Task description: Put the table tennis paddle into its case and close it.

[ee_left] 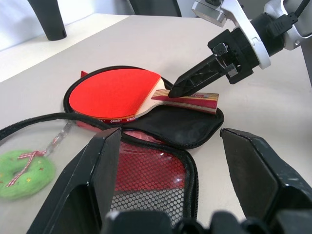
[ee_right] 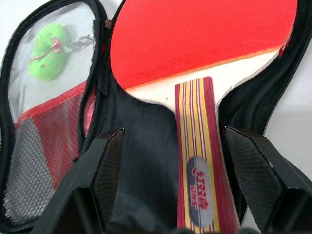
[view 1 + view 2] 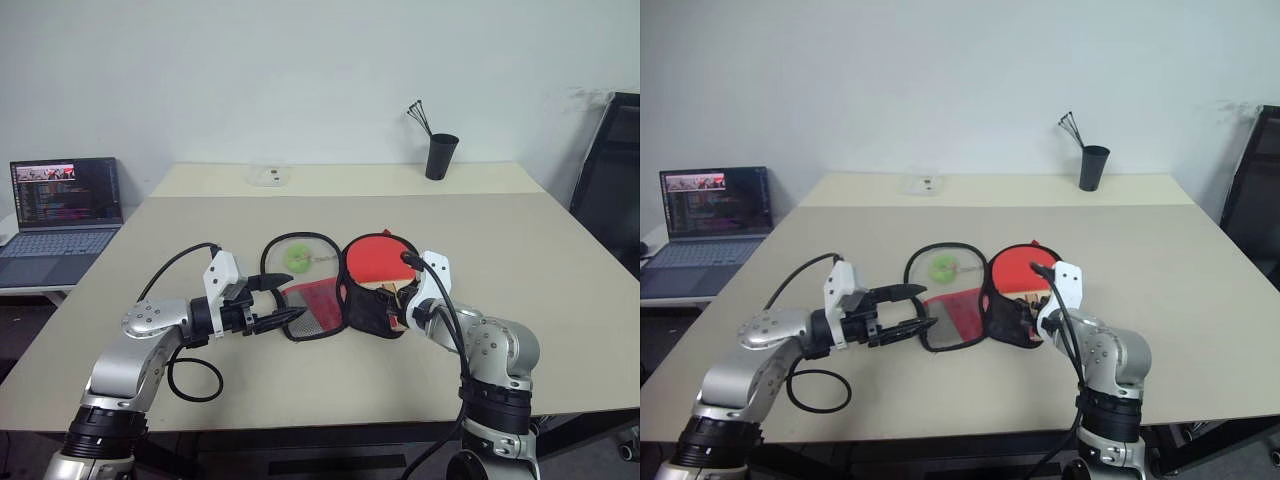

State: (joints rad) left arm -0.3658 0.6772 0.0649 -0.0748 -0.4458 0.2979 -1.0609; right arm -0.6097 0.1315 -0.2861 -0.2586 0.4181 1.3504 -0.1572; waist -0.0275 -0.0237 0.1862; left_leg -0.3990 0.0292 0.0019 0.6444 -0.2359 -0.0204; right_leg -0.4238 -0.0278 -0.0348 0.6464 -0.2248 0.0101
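The case [image 3: 312,302] lies unzipped and spread flat on the table [image 3: 530,260]. Its left flap shows red fabric and black mesh, with a yellow-green felt ring on a chain. The table tennis paddle [image 3: 375,257] rests in the black right half, red face away from me, striped wooden handle [image 2: 197,161] toward me. My right gripper [image 2: 174,132] is open, one finger on each side of the handle without touching it. My left gripper [image 3: 292,297] is open at the near left edge of the mesh flap [image 1: 146,175], holding nothing.
An open laptop [image 3: 60,210] sits on a side desk at the left. A black cup with sticks [image 3: 440,155] and a small clear item [image 3: 270,177] stand at the table's far side. A black chair [image 3: 610,170] is at the right.
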